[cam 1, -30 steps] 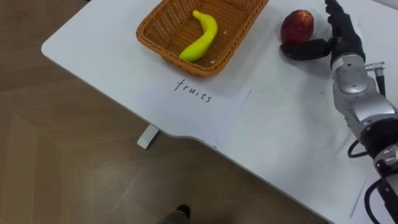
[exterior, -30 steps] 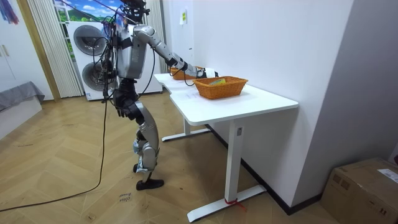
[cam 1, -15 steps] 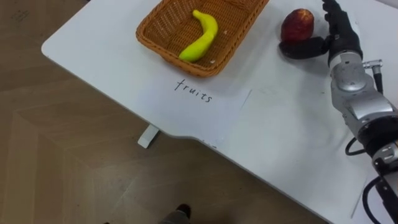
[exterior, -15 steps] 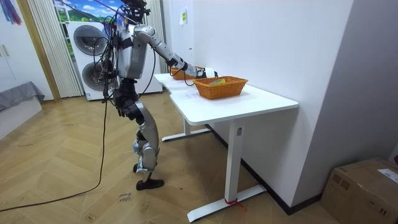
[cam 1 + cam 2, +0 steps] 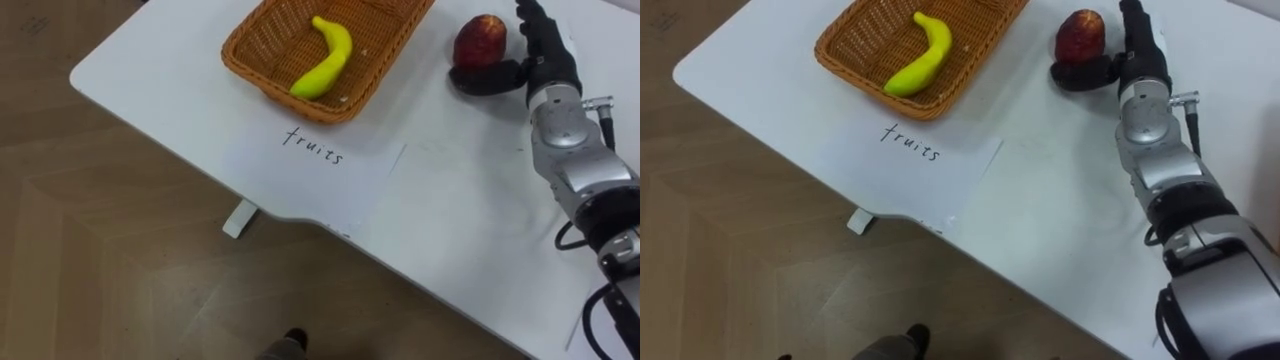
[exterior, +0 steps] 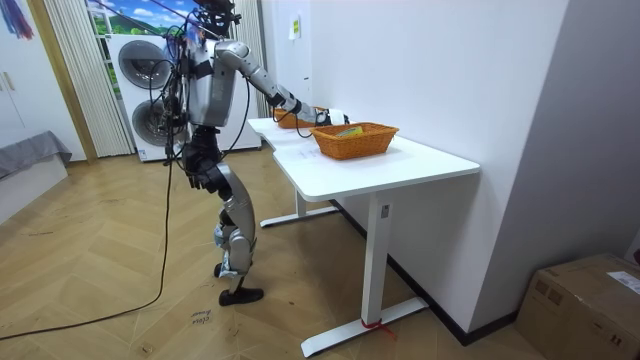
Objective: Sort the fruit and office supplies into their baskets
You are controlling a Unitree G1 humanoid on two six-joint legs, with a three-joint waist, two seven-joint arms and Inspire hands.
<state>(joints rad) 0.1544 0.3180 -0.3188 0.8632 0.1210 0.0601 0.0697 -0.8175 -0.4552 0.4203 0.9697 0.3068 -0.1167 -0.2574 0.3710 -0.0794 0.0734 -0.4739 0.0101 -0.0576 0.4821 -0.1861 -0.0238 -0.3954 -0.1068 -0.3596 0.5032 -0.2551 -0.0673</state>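
**Robot hand open beside the red apple**

The right robot hand [image 5: 546, 72] is stretched far out over the white tabletop [image 5: 470, 210]. It is open wide. Its dark fingers [image 5: 533, 22] are straight and stand along the right side of the apple [image 5: 480, 38]. Its thumb [image 5: 487, 78] points to the left and lies low, just on the near side of the apple. So the apple sits in the gap between the thumb and the fingers. The thumb looks like it touches the bottom edge of the apple, but I cannot tell for sure. The fingers are not curled round the apple, and the apple rests on the tabletop.

The apple is round and mostly dark red. It stands near the far side of the tabletop.

To the left of the apple there is a brown woven basket [image 5: 262, 45]. The basket and the apple are near each other but do not touch. A yellow banana [image 5: 325, 55] lies inside the basket, bent like a smile turned on its side.

In front of the basket a sheet of white paper [image 5: 340, 180] lies flat on the tabletop, with a word written on it by hand.

From across the room, the robot stands on the wooden floor [image 6: 120, 290] at the left side of the table. One arm reaches out over the tabletop. A washing machine [image 6: 140, 65] stands behind it.
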